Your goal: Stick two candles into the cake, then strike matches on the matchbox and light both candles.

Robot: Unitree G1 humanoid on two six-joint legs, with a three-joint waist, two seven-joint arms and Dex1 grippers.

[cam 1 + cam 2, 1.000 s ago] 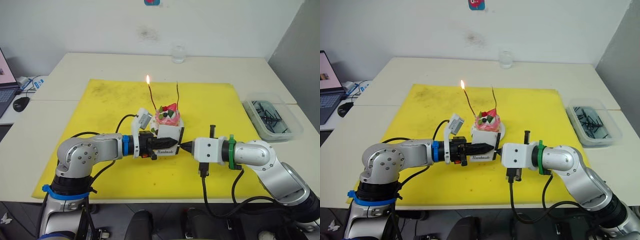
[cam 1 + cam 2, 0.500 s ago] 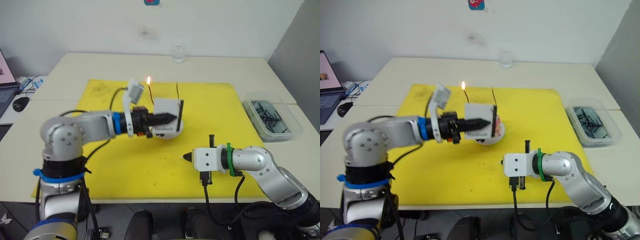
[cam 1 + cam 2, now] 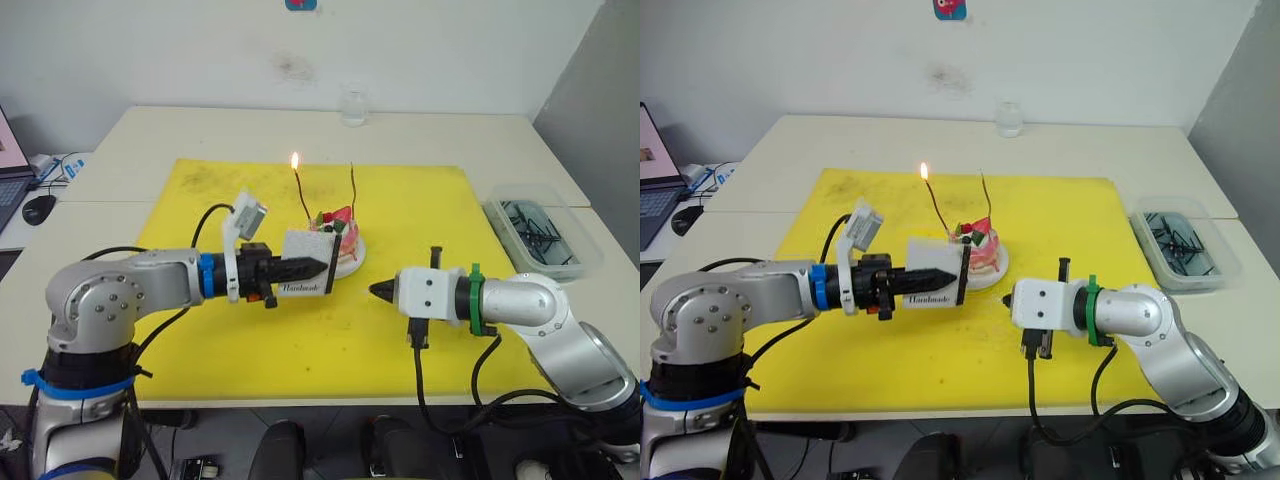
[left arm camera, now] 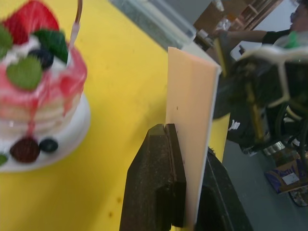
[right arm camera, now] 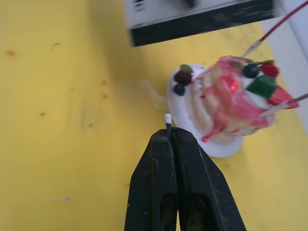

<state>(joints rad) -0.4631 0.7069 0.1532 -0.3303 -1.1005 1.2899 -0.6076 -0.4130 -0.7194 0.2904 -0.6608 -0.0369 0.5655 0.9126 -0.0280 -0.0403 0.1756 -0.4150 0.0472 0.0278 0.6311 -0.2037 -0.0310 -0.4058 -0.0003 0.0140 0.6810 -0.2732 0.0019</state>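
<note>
The left gripper [image 3: 300, 268] clamped the matchbox [image 3: 303, 276] upright just beside the cake [image 3: 336, 235], probably offering its strip. The right gripper [image 5: 169, 137], nearby over the yellow mat [image 3: 420, 200], pinched a white-tipped match [image 5: 168, 121], likely for the unlit candle [image 3: 353, 188]; the other candle [image 3: 301, 186] burned.

A pale cream table [image 3: 120, 150] — two tabletops pushed together along a visible seam — stands against a plain white wall [image 3: 150, 50] that bears a faint grey smudge [image 3: 295, 68]. A bright yellow mat [image 3: 200, 340], lightly stained, covers the middle of the table. Near the far edge stands a clear glass [image 3: 352, 106]. At the right lies a clear plastic bin [image 3: 545, 236] of dark odds and ends. On the left a second desk [image 3: 665, 225] carries a laptop [image 3: 658, 165] and a mouse [image 3: 42, 207]. A grey panel [image 3: 600, 90] closes the right side. The light is even.
</note>
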